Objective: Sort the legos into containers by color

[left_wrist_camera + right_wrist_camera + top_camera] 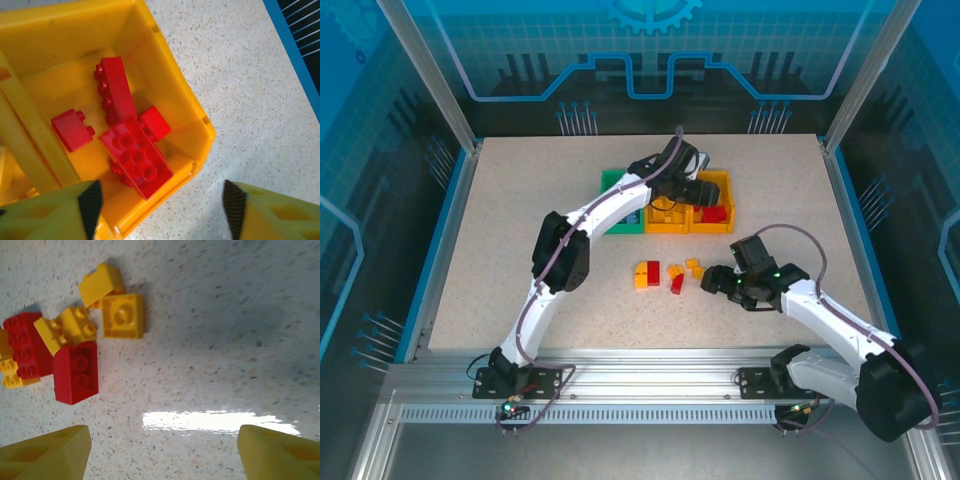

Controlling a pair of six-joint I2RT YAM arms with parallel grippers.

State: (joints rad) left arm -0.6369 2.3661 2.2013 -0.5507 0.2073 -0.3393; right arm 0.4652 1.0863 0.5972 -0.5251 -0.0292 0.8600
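Hovering with both claws open over the lego sort.
My left claw [162,212] is spread and empty at the bottom of its wrist view. A corner of the yellow tray [200,117] sits between its fingers, and the red legos [134,152] lie inside the tray just above. My right claw [162,455] gapes empty at the frame's bottom, and the loose red and yellow legos [75,372] lie on the table [225,340] at upper left, apart from it.
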